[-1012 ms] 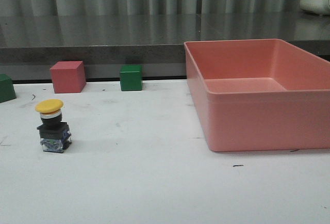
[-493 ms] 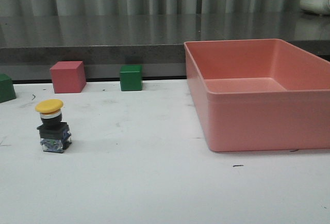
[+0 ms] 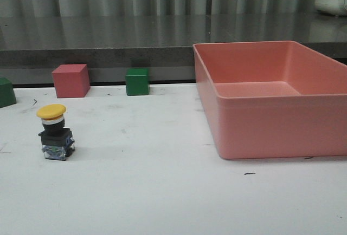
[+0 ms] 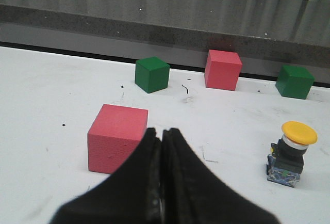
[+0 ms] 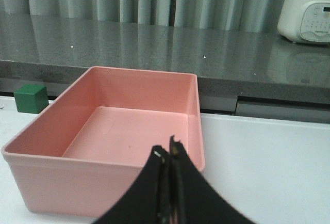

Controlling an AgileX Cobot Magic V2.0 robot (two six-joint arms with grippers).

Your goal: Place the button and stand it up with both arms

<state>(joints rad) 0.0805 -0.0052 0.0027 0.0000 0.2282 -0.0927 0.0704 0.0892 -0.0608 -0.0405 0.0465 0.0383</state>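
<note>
The button (image 3: 55,132) stands upright on the white table at the left, yellow cap on top, black body and bluish base below. It also shows in the left wrist view (image 4: 291,153), off to the side of my left gripper (image 4: 161,131), which is shut and empty, apart from it. My right gripper (image 5: 169,146) is shut and empty, in front of the pink bin. Neither gripper shows in the front view.
A large pink bin (image 3: 255,137) stands at the right, empty (image 5: 103,168). A pink cube (image 3: 71,80) and green cubes (image 3: 137,81) (image 3: 6,92) line the table's back edge. Another pink cube (image 4: 117,138) sits just beyond my left fingertips. A white appliance (image 5: 308,16) stands on the grey counter.
</note>
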